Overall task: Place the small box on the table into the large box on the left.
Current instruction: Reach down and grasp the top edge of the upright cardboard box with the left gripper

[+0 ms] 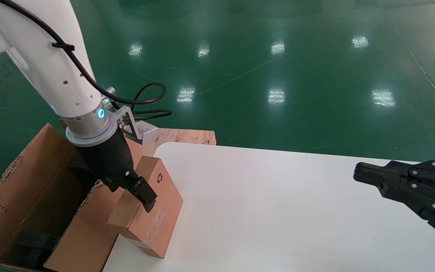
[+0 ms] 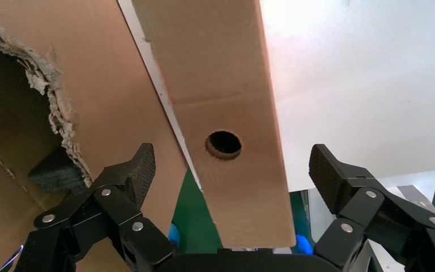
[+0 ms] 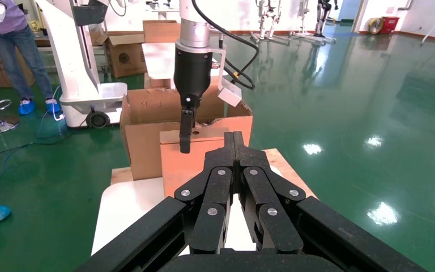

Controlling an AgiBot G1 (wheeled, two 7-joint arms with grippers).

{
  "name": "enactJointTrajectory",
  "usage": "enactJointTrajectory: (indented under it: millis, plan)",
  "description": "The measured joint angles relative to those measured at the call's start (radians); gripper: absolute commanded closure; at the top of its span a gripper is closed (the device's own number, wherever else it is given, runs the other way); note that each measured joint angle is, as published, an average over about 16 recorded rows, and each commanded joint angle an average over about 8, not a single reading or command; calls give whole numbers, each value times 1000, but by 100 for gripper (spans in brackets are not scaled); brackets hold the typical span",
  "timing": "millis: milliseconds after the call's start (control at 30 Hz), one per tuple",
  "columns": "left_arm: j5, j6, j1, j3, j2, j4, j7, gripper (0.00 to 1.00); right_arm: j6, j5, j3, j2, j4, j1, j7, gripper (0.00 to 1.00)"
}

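Left gripper point(image 2: 229, 170) fingers spread wide either side of small box point(image 1: 153, 211), lower left on surface point(image 1: 278, 211), beside large box point(image 1: 17, 196). Right gripper point(image 3: 235, 141) fingers closed, right edge.

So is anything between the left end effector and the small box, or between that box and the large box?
Nothing sits between the left end effector and the small box: its open fingers straddle the box, pads apart from its sides. Toward the large box, only that carton's own torn near wall stands between, so the box likely needs lifting over it.
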Motion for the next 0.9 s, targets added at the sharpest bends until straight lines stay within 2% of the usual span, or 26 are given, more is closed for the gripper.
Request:
enactJointTrajectory:
  millis: [900]
  plan:
    - [-3,-17,1,13,8,9,-6,0,0,0,0,0,0,0,0,100]
